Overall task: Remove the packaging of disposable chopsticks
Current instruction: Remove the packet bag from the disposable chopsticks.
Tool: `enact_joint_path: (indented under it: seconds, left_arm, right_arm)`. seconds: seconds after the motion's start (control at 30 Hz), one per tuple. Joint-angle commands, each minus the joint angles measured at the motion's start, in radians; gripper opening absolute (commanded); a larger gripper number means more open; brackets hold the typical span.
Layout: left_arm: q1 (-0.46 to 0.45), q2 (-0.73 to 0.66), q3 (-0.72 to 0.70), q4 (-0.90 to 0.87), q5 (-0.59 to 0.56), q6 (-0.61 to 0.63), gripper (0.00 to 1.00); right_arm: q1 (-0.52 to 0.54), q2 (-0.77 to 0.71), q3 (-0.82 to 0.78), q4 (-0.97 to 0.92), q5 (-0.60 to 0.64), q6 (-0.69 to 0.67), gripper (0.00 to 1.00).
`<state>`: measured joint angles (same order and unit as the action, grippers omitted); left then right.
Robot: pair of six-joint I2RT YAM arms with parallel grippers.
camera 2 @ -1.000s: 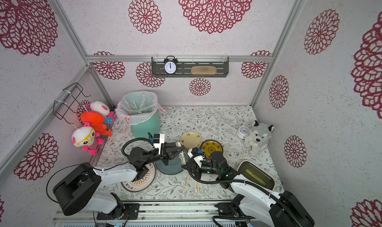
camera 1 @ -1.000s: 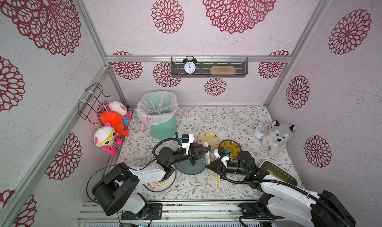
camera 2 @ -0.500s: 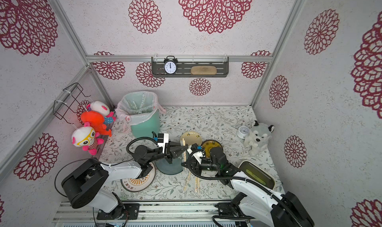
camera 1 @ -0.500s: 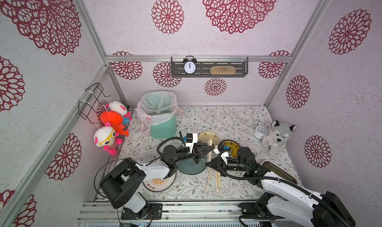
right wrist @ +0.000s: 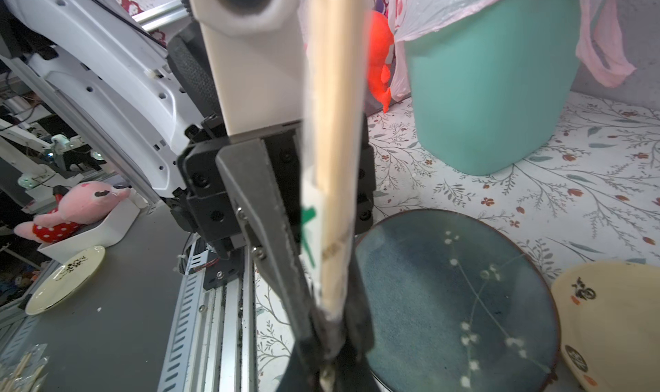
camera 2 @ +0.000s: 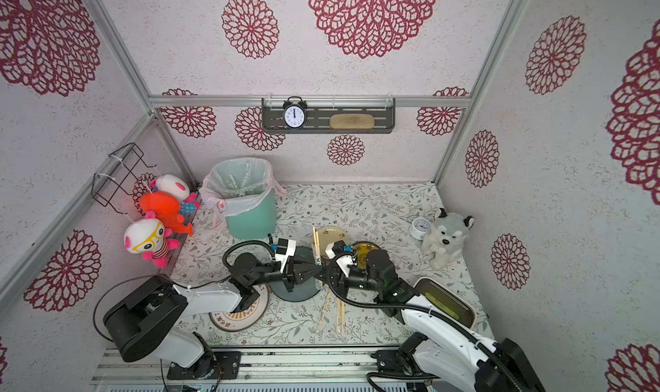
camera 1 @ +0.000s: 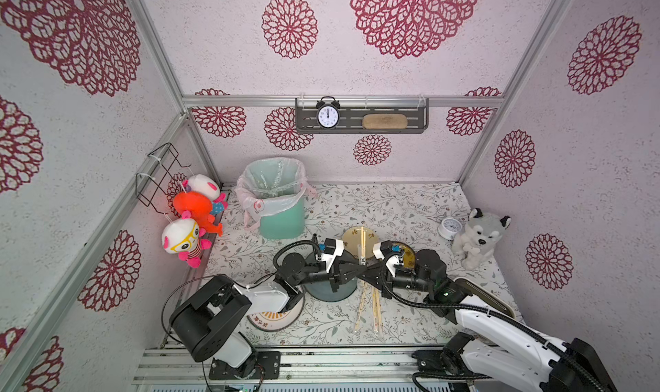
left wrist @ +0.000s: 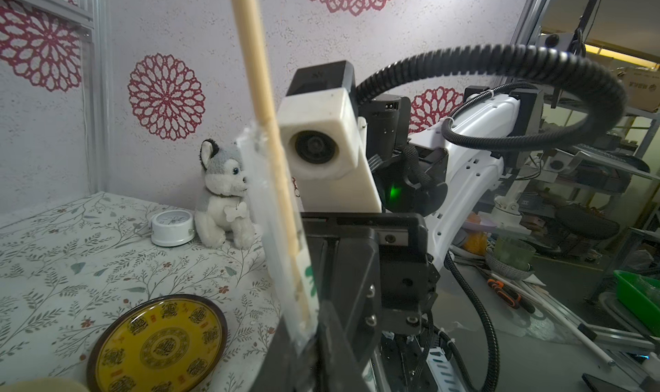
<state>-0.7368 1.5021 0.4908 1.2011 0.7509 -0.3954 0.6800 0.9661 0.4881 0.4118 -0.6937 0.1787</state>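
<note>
Both arms meet over the dark plate (camera 1: 321,293), gripper tips almost touching. One pair of chopsticks (left wrist: 250,50) stands upright between them.

Its packaging sleeve (left wrist: 264,222) covers only the lower part. Bare wood sticks out well above the sleeve's open top, so the pair looks partly drawn out.

Right gripper (camera 1: 369,269): closed, clamped on the bottom end of the packaging sleeve, stick tips inside it.

Left gripper (camera 1: 353,272): fingers (right wrist: 260,229) lie right alongside the sleeve. Cannot tell whether they pinch it or stand slightly apart.

Progress, as judged:
- Crinkly clear strips show inside the lined green bin (camera 1: 282,218), likely sleeves already discarded.
- Held pair is mid-extraction. The sticks have yet to come free and the sleeve has yet to go to the bin.
- Two more pairs (camera 1: 360,308) lie on the worktop (camera 1: 375,208) near the front edge, seemingly wrapped and not yet handled.

Task looks somewhere past the start, with a fair share left.
</note>
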Motion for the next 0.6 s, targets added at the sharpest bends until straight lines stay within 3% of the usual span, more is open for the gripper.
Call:
enact_joint_path:
  seconds: [0.0, 0.07, 0.13, 0.27, 0.4, 0.57]
  left_arm:
    - [-0.006, -0.002, -0.030, -0.357, 0.072, 0.070, 0.17]
    - [-0.005, -0.033, -0.003, -0.388, 0.097, 0.074, 0.22]
    - [0.002, -0.074, 0.032, -0.444, 0.092, 0.085, 0.40]
    - [0.017, -0.163, 0.088, -0.533, 0.067, 0.143, 0.60]
    - [0.033, -0.213, 0.197, -0.683, 0.056, 0.190, 0.64]
    - [0.032, -0.264, 0.241, -0.668, 0.096, 0.180, 0.66]
  right_arm:
    - [0.004, -0.075, 0.114, 0.387, -0.039, 0.023, 0.00]
    - [0.005, -0.075, 0.087, 0.409, -0.035, 0.034, 0.00]
    - [0.004, -0.077, 0.061, 0.418, -0.024, 0.039, 0.00]
    - [0.006, -0.095, 0.014, 0.441, -0.012, 0.053, 0.00]
    - [0.006, -0.116, -0.015, 0.443, -0.004, 0.058, 0.00]
    - [0.006, -0.111, -0.022, 0.421, 0.012, 0.050, 0.00]
